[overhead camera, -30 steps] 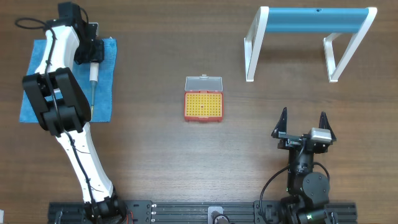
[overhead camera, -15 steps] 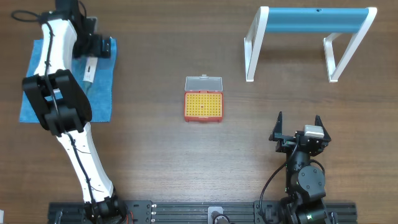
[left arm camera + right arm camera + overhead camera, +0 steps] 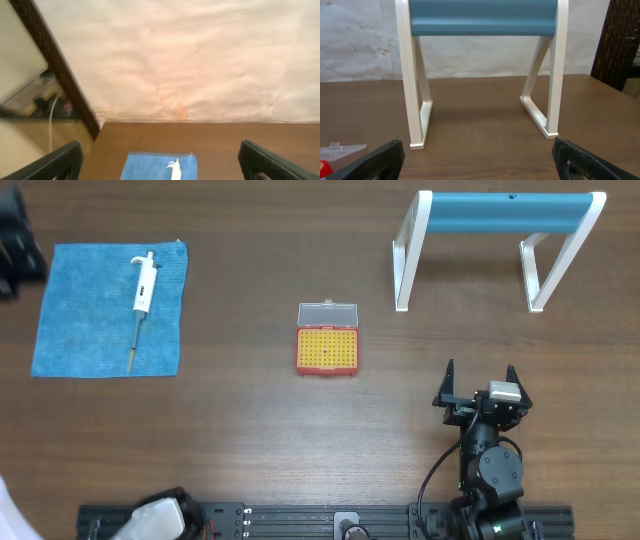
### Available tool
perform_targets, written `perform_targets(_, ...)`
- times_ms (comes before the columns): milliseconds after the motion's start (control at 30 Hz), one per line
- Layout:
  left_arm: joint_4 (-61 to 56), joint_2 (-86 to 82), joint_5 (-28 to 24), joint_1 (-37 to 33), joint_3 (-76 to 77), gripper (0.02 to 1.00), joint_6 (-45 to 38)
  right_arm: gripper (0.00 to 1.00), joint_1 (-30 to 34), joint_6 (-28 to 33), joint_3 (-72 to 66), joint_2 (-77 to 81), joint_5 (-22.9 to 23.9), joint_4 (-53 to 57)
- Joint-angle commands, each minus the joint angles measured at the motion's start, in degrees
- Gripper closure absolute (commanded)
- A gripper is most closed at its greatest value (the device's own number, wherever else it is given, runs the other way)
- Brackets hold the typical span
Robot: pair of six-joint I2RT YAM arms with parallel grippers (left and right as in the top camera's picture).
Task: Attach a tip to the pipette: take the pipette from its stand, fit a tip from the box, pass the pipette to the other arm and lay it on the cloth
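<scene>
1. Since the pipette [image 3: 144, 285] lies on the cloth [image 3: 80, 320] in the upper left of the top view, the step in hand is, as I judge it, only to end the laying down cleanly and to take the left arm away.
2. The pipette rests fully on the cloth, with its white body toward the top edge of the picture and its thin shaft pointing down. A yellowish tip seems to sit on the lower end, but it is too small to be sure.
3. The left tool [image 3: 160, 145] has its two fingers spread wide with nothing between them. In its wrist view the cloth and pipette appear far off, at the bottom middle of the frame. A good retreat leaves the fingers apart and goes well above the cloth, so that no finger catches its edge and drags it.
4. The right tool [image 3: 480, 367] is in the lower right of the top view, also wide open and empty. It is well apart from the box [image 3: 327, 350] in the middle and from the stand [image 3: 505, 210] in the upper right. I think it has nothing more to do.
5. The risk I see is small. A pull on the cloth could roll the pipette or push the tip onto the bench [image 3: 250, 430].
</scene>
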State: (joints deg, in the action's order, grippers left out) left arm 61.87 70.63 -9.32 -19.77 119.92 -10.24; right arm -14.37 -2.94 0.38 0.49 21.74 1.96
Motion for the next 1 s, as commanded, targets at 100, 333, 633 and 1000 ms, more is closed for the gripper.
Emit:
perform_targets(100,8.5,-22.5,-3.0,15.0,-31.0,0.02,0.5,0.027,-0.1,-0.4,-0.2,-0.2,-0.3,0.4)
perform_targets(333,24.5,-26.4,7.2,15.5,-32.9,0.02,0.5,0.027,-0.1,-0.4,-0.2,-0.2,-0.3,0.4)
perform_targets(633,-14.3,-56.1,5.4,15.7,-65.8,0.02,9.3,0.029,-0.1,-0.4,-0.2,-0.2,-0.3,0.4)
perform_targets(1000,-66.2,-70.4,4.3,15.7,-113.4,0.02,17.8,0.027,-0.1,-0.4,-0.2,-0.2,-0.3,0.4)
